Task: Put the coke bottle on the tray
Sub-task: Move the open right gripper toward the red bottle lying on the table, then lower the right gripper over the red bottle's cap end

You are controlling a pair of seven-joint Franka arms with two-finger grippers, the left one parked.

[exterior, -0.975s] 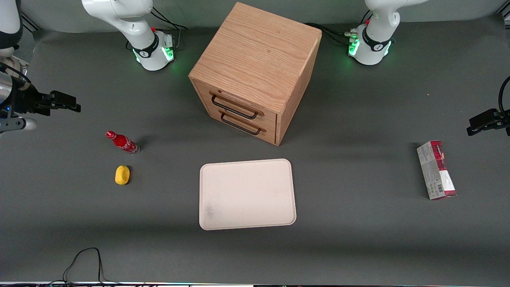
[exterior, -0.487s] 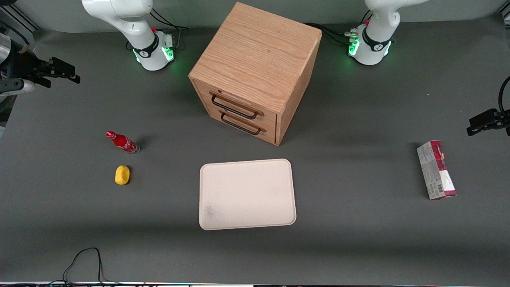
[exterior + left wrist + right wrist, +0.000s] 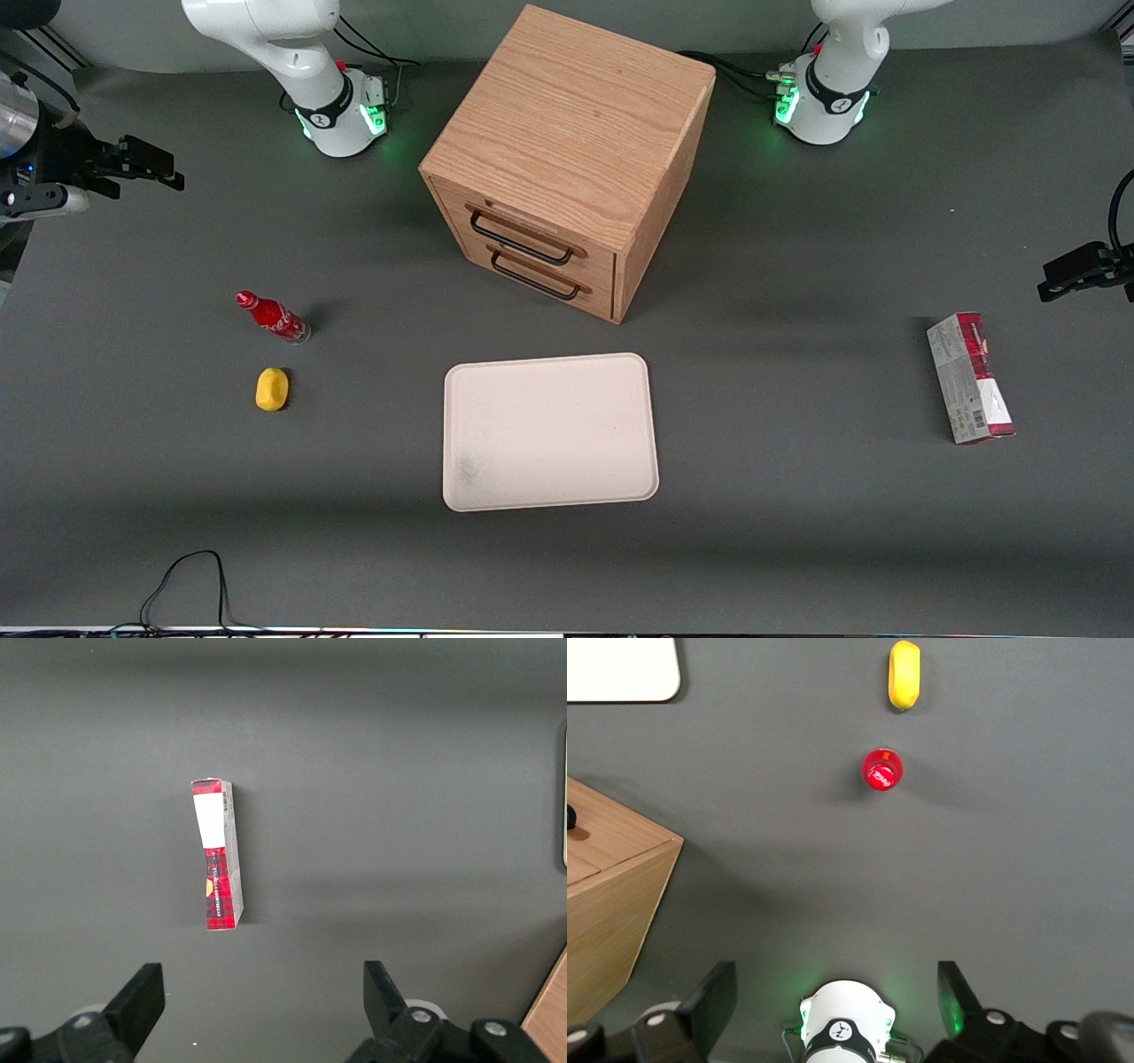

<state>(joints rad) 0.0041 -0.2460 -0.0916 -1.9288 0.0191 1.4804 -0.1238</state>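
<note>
gripper (image 3: 164,173) crept sideways at the same height since half second ago, fingers spread, empty; coke bottle (image 3: 273,316) untouched, tray (image 3: 549,431) bare, approach barely started

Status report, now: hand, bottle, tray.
Hand open, high at working arm's end. Coke bottle upright on table beside yellow lump, untouched. Tray bare, path unobstructed.

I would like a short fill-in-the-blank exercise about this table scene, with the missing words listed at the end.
1. The coke bottle stands on the table, not yet on the ______.
2. The yellow lump lies nearer to the front camera than the ______.
3. The gripper hangs above the table with its fingers ______ and holds nothing.
4. The wooden box has ______ drawers, both closed.

Missing words: tray; coke bottle; open; two
</note>
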